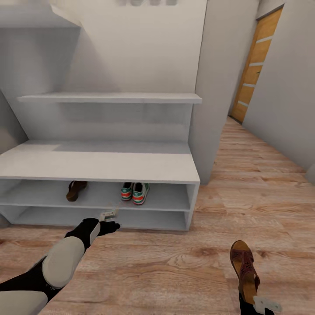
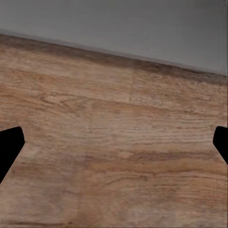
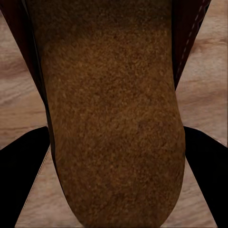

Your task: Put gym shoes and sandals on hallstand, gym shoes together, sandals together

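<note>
The pale grey-white hallstand (image 1: 100, 164) stands ahead with two open shoe shelves. On its upper shelf the two gym shoes (image 1: 134, 192) sit side by side, and one dark brown sandal (image 1: 75, 190) lies further left. The second sandal (image 1: 245, 271) is at the lower right above the wood floor (image 1: 175, 271), held at its heel by my right gripper (image 1: 258, 304); its tan footbed (image 3: 114, 114) runs between the black fingers (image 3: 21, 166). My left gripper (image 1: 111, 226) hovers low before the rack, open, with bare floor between its fingertips (image 2: 9, 147).
A white wall pillar (image 1: 218, 87) rises right of the rack. The corridor runs back on the right to a wooden door (image 1: 258, 65). A floating shelf (image 1: 109, 98) hangs above the bench top.
</note>
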Tool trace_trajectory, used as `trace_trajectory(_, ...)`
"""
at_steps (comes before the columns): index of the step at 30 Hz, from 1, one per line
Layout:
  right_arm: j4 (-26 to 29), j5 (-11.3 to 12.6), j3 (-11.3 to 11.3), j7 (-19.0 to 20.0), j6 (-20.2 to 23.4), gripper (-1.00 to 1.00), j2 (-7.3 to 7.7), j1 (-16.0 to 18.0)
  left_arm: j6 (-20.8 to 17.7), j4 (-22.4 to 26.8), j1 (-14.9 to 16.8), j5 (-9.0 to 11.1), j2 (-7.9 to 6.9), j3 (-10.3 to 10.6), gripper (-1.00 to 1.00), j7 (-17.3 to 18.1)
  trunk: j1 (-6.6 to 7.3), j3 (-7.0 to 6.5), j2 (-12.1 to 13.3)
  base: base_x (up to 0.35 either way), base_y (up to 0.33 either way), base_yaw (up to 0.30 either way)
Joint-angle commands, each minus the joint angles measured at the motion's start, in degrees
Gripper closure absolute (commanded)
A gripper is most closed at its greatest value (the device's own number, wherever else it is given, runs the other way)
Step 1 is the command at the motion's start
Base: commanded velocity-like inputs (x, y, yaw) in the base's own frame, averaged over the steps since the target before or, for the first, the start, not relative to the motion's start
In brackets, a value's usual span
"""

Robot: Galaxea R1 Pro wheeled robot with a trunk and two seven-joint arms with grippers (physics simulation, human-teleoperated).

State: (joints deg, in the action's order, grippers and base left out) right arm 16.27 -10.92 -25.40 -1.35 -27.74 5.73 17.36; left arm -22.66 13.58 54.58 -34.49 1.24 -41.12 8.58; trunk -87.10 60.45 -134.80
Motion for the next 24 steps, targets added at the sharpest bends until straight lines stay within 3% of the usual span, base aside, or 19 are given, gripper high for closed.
trace_trajectory(1, -0.1, -0.6, -0.4, -0.1, -0.2, 1.0, -0.01, 0.0, 1.0, 0.3, -1.3, -0.6, -0.16, -0.5, -1.0, 0.5, 0.04, 0.04, 0.0, -0.215, 0.249, 0.0)
trace_trajectory(5, 0.0, -0.6, -0.4, -0.1, -0.2, 1.0, -0.01, 0.0, 6.7, 0.4, -6.0, -0.6, -1.49, -0.4, -1.0, 1.2, 0.04, 0.04, 0.0, -0.182, 0.267, 0.0)
trace_trajectory(13, -0.1, -0.7, -0.3, -0.1, -0.2, 1.0, -0.01, 0.0, 18.2, 0.2, -15.5, 0.1, -7.19, -0.4, -1.0, 8.6, 0.04, 0.04, 0.0, -0.038, 0.299, 0.0)
trace_trajectory(16, -0.2, -0.7, -0.3, -0.1, -0.2, 1.0, -0.01, 0.0, 25.3, 0.2, -20.8, 2.2, -8.72, -0.8, -1.0, 10.7, 0.04, 0.04, 0.0, -0.003, 0.307, 0.0)
trace_trajectory(19, -0.2, -0.8, -0.3, -0.1, -0.2, 1.0, -0.01, 0.0, 31.2, 0.2, -25.8, 4.7, -9.33, -0.9, -1.0, 11.4, 0.04, 0.04, 0.0, -0.001, 0.308, 0.0)
trace_trajectory(24, -0.2, -0.8, -0.3, -0.1, -0.2, 1.0, -0.01, 0.0, 34.5, 0.3, -29.2, 7.1, -10.31, -1.0, -1.0, 11.6, 0.04, 0.04, 0.0, 0.0, 0.309, 0.0)
